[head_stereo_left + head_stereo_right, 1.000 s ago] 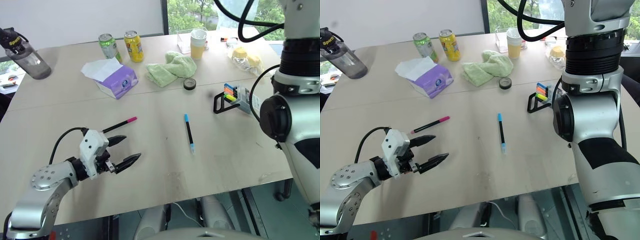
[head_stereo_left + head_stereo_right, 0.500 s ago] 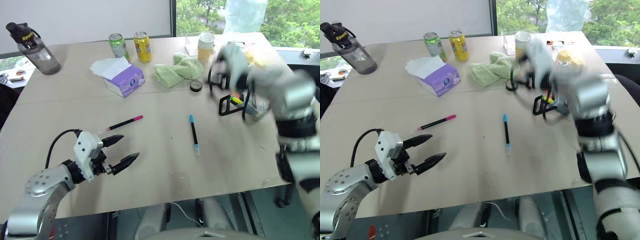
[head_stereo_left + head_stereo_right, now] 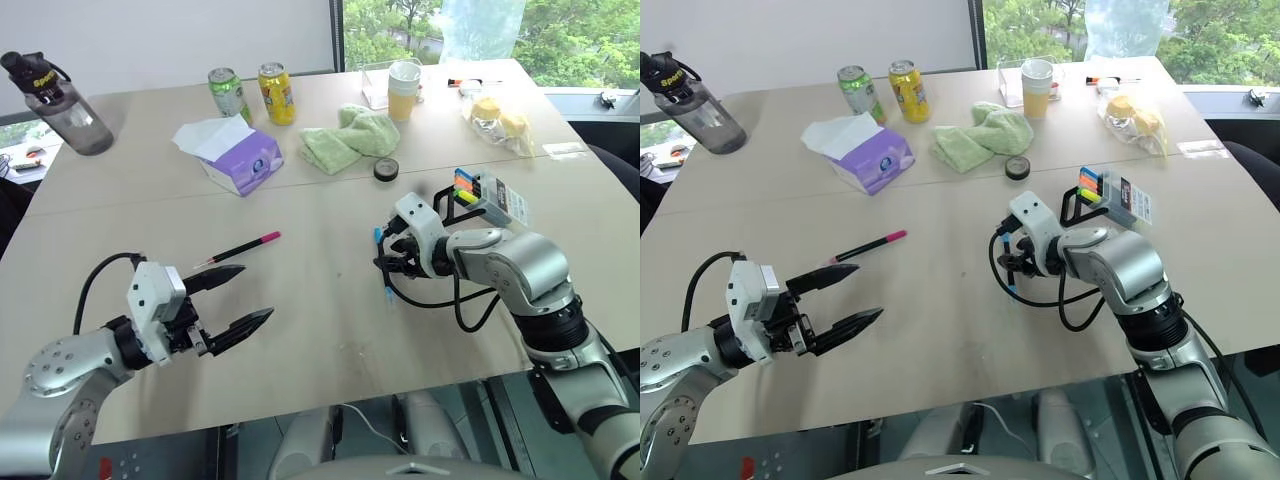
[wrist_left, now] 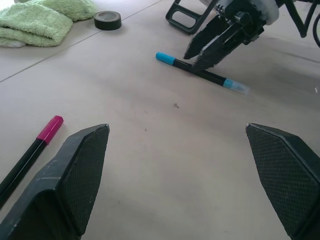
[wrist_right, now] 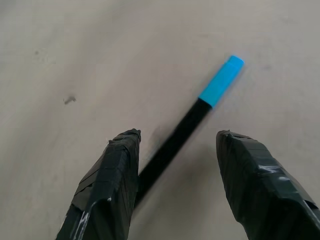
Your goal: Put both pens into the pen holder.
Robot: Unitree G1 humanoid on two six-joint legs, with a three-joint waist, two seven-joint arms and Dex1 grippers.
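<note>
Two slim black pens (image 3: 238,249) (image 4: 200,73): pink-ended, blue-capped.

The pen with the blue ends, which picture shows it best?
The left wrist view: the blue-ended pen lies whole on the table, right claw poised over it. The right wrist view gives one blue end and some barrel; in both eye views that claw partly covers it.

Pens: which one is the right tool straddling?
The blue-capped pen, lying flat on the table between the right tool's open fingers. The pink-ended pen lies apart, by the left tool.
</note>
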